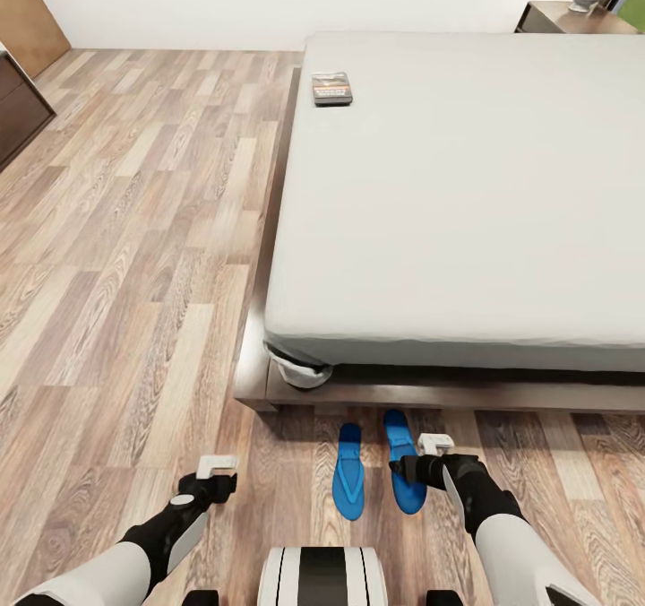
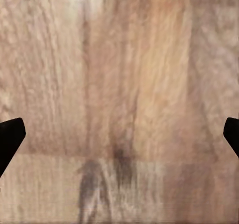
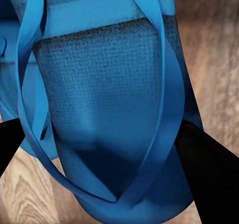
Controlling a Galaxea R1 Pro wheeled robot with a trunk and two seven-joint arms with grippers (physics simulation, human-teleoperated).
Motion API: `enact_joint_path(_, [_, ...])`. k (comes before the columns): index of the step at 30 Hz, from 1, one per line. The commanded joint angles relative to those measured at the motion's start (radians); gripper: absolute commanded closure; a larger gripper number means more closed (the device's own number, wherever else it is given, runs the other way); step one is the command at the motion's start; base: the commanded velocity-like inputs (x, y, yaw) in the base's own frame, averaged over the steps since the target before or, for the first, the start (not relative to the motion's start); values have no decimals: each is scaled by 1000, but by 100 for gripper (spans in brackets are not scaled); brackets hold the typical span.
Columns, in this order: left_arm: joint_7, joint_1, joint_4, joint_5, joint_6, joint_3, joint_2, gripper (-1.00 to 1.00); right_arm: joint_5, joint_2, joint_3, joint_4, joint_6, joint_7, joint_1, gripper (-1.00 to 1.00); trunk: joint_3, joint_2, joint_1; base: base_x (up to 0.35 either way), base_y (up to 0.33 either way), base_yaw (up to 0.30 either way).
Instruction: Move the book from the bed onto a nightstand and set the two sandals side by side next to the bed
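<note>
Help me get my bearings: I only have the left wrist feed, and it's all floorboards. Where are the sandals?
Observer: Both are on the floor by the near end of the bed, one sandal beside the other sandal.
Operator: What's the right gripper doing?
Observer: The right gripper is over the other sandal, with a finger on either side of its straps.
Operator: And the book?
Observer: The book lies on the mattress, near its edge.

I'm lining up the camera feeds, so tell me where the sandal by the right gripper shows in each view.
Head view: right sandal, low centre, on the wood floor beside its twin at the bed's foot.
Left wrist view: not in it.
Right wrist view: sandal up close, between the fingers.
Shared landmark: the wood floor.
</note>
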Motion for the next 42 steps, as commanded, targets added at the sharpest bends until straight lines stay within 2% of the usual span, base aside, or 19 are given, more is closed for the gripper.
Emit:
enact_joint_path(1, [4,0,1,9,1,-8,3,-100,10,1,-9,-2,4,9,-1,100,-1,0,0,0,0,0])
enact_joint_path(3, [4,0,0,13,15,-5,29,-100,10,1,-9,2,4,9,-1,100,-1,0,0,0,0,0])
enact_joint_path(4, [0,0,-3,15,30,-3,58,-100,10,1,-9,4,4,9,-1,100,-1,0,0,0,0,0])
enact_joint_path(5, [-7,0,-5,16,39,-2,74,-100,10,1,-9,4,4,9,-1,100,-1,0,0,0,0,0])
enact_joint_path(6, [-48,0,-8,20,61,0,108,-100,10,1,-9,7,4,9,-1,100,-1,0,0,0,0,0])
enact_joint_path(7, [-71,0,-10,22,70,1,122,-100,10,1,-9,9,4,9,-1,100,-1,0,0,0,0,0])
enact_joint_path(9, [-150,-1,-14,42,111,5,169,-100,10,0,-9,14,4,9,-1,100,-1,0,0,0,0,0])
enact_joint_path(12, [-222,-1,-20,95,178,20,225,-100,10,-1,-10,18,4,9,-1,100,-1,0,0,0,0,0])
enact_joint_path(13, [-262,-2,-28,140,230,35,266,-100,10,-1,-10,19,4,9,-1,100,-1,0,0,0,0,0])
enact_joint_path(14, [-278,-2,-36,160,256,41,286,-100,10,-1,-10,20,3,9,-1,100,-1,0,0,0,0,0])
enact_joint_path(15, [-302,-4,-61,193,315,50,322,-100,10,-2,-10,20,3,9,-1,100,-1,0,0,0,0,0])
enact_joint_path(18, [-322,-9,-128,223,414,62,359,-100,10,-3,-12,21,2,11,-1,100,-1,0,0,0,0,0])
enact_joint_path(19, [-329,-11,-190,235,484,80,376,-100,9,-3,-13,21,-3,12,-1,100,-1,0,0,0,0,0])
enact_joint_path(21, [-333,-13,-265,242,557,114,388,-100,9,-3,-13,21,-19,13,-1,100,-1,0,0,0,0,0])
enact_joint_path(23, [-334,-14,-355,246,633,167,394,-100,9,-3,-14,21,-44,14,-1,100,-1,0,0,0,0,0])
enact_joint_path(25, [-326,-12,-553,249,783,295,397,-100,10,-3,-18,22,-78,16,-1,100,-1,0,0,0,0,0])
enact_joint_path(27, [-316,-11,-656,249,847,349,397,-100,10,-4,-19,22,-87,19,-1,100,-1,0,0,0,0,0])
enact_joint_path(32, [-318,-28,-682,272,834,322,398,-100,11,0,-28,25,-77,35,-9,100,0,0,0,0,0,0])
enact_joint_path(42, [-318,-28,-689,272,834,322,398,-100,11,0,-28,25,-77,35,-9,100,0,0,0,0,0,0])
